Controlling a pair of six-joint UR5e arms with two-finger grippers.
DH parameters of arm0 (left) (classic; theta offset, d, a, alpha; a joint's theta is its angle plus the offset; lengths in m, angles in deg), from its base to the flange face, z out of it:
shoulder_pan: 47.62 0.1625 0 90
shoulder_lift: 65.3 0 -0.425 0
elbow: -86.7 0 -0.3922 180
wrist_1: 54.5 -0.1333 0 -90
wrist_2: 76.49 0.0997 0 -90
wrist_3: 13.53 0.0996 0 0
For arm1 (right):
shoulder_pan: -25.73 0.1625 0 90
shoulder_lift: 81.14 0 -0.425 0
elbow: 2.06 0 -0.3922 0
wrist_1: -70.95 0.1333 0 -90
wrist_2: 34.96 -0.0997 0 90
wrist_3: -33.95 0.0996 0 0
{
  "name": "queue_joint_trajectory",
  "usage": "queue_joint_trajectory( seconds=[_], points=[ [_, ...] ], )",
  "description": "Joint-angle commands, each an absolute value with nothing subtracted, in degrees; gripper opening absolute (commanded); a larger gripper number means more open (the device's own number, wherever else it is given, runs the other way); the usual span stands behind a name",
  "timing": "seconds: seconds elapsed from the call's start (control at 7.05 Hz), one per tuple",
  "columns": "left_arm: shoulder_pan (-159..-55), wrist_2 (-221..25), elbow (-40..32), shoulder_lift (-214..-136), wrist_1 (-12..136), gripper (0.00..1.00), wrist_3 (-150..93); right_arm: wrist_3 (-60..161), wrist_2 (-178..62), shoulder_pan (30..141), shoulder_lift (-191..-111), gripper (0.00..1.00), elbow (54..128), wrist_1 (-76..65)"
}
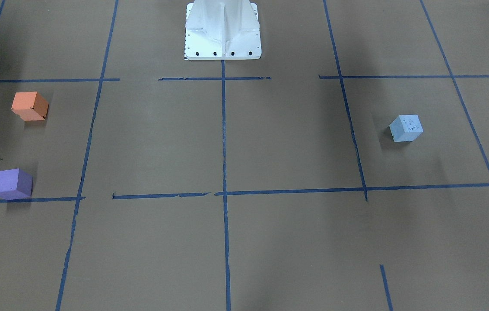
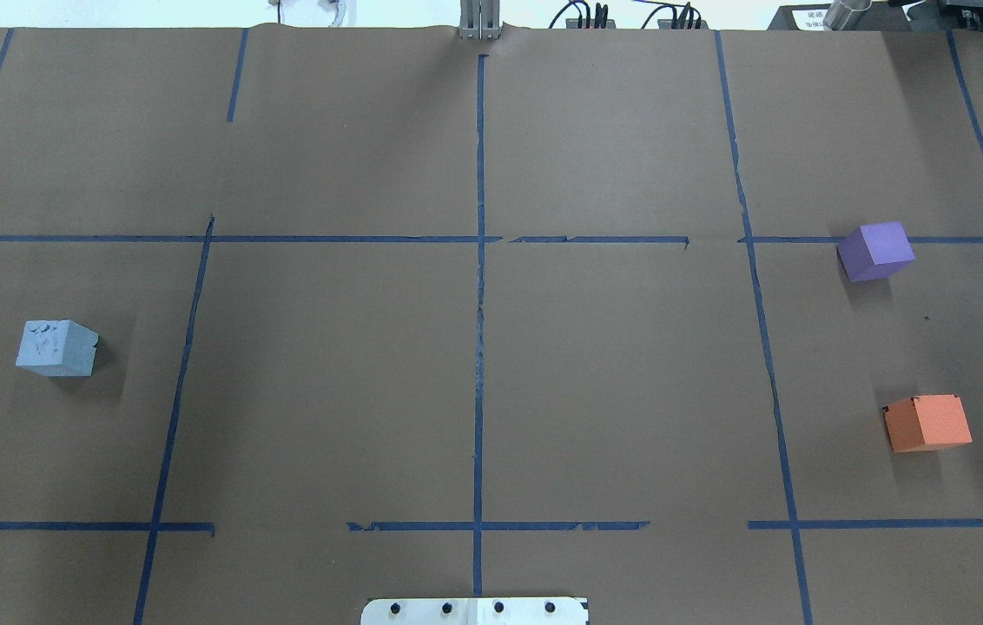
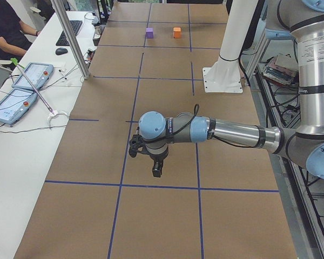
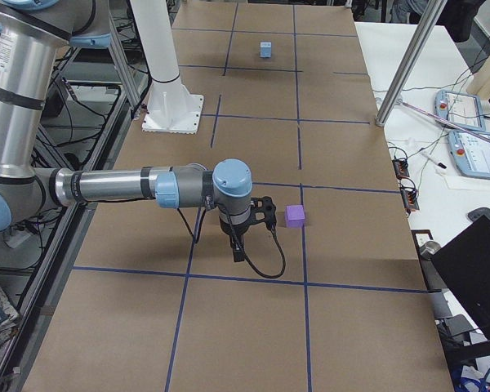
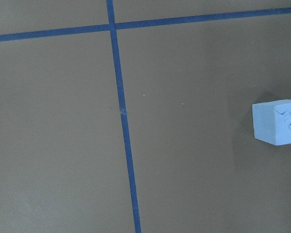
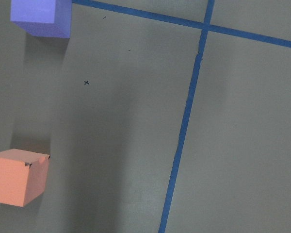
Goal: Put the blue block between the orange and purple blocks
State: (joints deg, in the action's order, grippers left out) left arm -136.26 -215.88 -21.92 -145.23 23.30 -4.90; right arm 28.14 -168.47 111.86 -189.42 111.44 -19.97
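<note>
**Opening state, before the pick-up.** The blue block (image 2: 57, 347) sits alone at the middle left of the overhead view. The purple block (image 2: 875, 252) and orange block (image 2: 927, 423) stand well apart from it at the far right, purple above orange. Bare desk (image 2: 613, 365) lies between those two, with a small dark mark (image 6: 86, 82) in the gap. Nothing is grasped.

The left tool (image 3: 158, 171) and right tool (image 4: 239, 253) appear only in the side views, hanging above the desk. Whether either is open or closed cannot be told.

**Step in hand (judged): reach for the blue block.**
- **Centring:** in the left wrist view the block lies at the right edge, partly cut off, so the tool probably needs to shift that way before it descends.
- **Jaw alignment:** the block is turned slightly off the tape lines. Turn the jaws to meet two opposite flat faces rather than the corners.
- **Grip:** the top face looks pitted, which suggests soft material. Grip the sides, low and gently.
- **Carry:** the target gap is across the whole desk. Lift clear and come down midway, touching neither neighbour.
</note>
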Motion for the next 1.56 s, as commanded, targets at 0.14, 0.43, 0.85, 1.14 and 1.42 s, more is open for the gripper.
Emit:
queue_joint_trajectory(
  seconds=[0.14,0.43,0.85,1.14,1.42],
  points=[
    [-136.0,-214.2,-21.8,-146.0,23.4,1.00,-5.0,28.1,-168.5,111.9,-189.3,1.00,111.5,-19.8],
    [-136.0,-213.2,-22.0,-145.8,24.0,1.00,-5.1,28.2,-168.6,111.9,-189.3,1.00,111.9,-19.9],
    [-135.8,-213.5,-21.2,-145.9,24.0,1.00,-5.4,28.1,-168.7,111.9,-189.4,1.00,111.9,-19.9],
    [-136.0,-213.9,-22.3,-145.6,24.2,1.00,-5.0,28.1,-168.8,111.9,-189.4,1.00,111.8,-19.9],
    [-136.0,-213.9,-22.6,-145.3,25.3,1.00,-4.8,28.1,-168.8,111.9,-189.4,1.00,111.8,-20.0]
  ],
)
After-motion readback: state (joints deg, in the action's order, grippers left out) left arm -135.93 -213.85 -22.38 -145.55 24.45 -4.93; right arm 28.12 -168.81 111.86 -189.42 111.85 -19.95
